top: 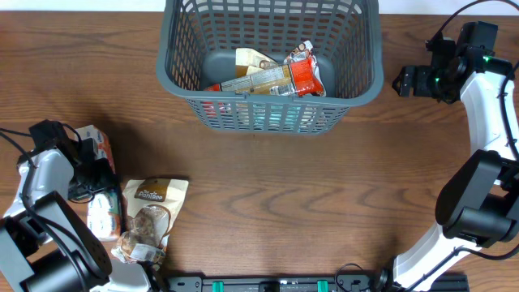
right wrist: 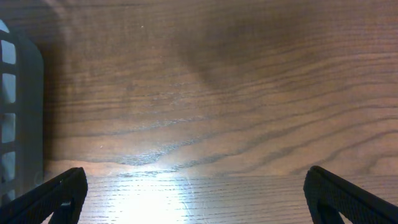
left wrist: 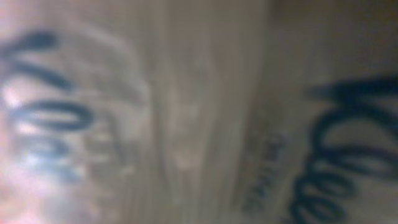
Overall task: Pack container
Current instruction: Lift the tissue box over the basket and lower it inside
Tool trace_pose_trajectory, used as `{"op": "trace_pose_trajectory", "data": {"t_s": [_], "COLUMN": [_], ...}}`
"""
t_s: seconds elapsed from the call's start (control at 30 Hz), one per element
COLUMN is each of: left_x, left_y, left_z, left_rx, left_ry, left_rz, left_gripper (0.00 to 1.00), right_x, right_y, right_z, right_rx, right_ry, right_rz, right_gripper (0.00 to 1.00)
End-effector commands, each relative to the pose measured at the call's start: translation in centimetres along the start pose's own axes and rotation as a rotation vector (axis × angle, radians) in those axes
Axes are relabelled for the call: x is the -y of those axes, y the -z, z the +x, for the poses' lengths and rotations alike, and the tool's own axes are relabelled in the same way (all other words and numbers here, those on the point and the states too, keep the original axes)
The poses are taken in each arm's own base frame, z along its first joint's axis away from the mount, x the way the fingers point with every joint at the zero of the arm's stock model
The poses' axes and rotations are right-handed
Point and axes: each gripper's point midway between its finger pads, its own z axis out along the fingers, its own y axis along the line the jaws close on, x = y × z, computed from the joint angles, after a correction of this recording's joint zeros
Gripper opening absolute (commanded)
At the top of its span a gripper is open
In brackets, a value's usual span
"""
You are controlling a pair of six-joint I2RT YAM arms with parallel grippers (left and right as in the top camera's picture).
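Grey container [top: 243, 113] holds snack packets [top: 280, 75]; beside it the right gripper [right wrist: 196, 190] gapes wide; for the left gripper [top: 99, 195] I cannot tell

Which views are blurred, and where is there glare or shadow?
Left wrist: wholly out of focus, only smeared dark lettering on a pale surface shows. Right wrist: sharp, with a bright glare patch on the table low in the frame and a soft shadow higher up. Overhead: sharp and evenly lit, no glare on the container.
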Motion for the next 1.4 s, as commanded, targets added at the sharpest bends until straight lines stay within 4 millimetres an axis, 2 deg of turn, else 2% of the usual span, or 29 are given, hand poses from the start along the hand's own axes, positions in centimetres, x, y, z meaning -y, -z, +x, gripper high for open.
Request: {"op": "trace_pose_trajectory", "data": {"t_s": [0.0, 0.17, 0.33, 0.4, 0.5, 0.6, 0.8, 0.93, 1.07, 1.17, 1.37], "left_x": [1.5, 2.3, 4.4, 6.1, 8.9, 13.1, 22.8, 28.0, 30.7, 32.1, 35.5], "left_y": [2.6, 8.9, 17.5, 21.5, 25.7, 29.3, 34.1, 38.2, 41.3, 42.5, 41.7], "left_z": [-1.6, -4.5, -7.8, -8.7, -9.0, -8.9, -7.4, -7.3, -7.8, -8.2, -9.3], "left_rx": [0.078, 0.248, 0.508, 0.618, 0.728, 0.827, 1.029, 1.253, 1.412, 1.487, 1.525], "left_ry": [0.028, -0.019, -0.11, -0.165, -0.272, -0.476, -0.959, -1.089, -1.101, -1.104, -1.132], "left_rz": [0.082, 0.065, 0.042, 0.044, 0.053, 0.062, 0.072, 0.105, 0.133, 0.147, 0.189], "left_gripper": [0.06, 0.06, 0.06, 0.06, 0.06, 0.06, 0.06, 0.06, 0.06, 0.06, 0.06], "right_x": [-0.5, -0.5, -0.5, -0.5, -0.5, -0.5, -0.6, -0.6, -0.6, -0.6, -0.6], "right_y": [-0.3, -0.3, -0.3, -0.3, -0.3, -0.4, -0.4, -0.4, -0.4, -0.4, -0.4], "right_z": [0.2, 0.2, 0.2, 0.2, 0.2, 0.2, 0.2, 0.2, 0.3, 0.3, 0.5], "right_rx": [-0.01, -0.01, -0.01, -0.01, -0.01, -0.009, -0.011, -0.01, -0.011, -0.015, -0.02], "right_ry": [0.017, 0.017, 0.013, 0.013, 0.014, 0.014, 0.014, 0.015, 0.015, 0.014, 0.013], "right_rz": [-0.01, -0.01, -0.011, -0.011, -0.011, -0.011, -0.012, -0.011, -0.011, -0.012, -0.013], "right_gripper": [0.99, 0.98, 0.99, 0.99, 0.99, 0.99, 0.99, 0.99, 0.99, 0.99, 0.99]}}
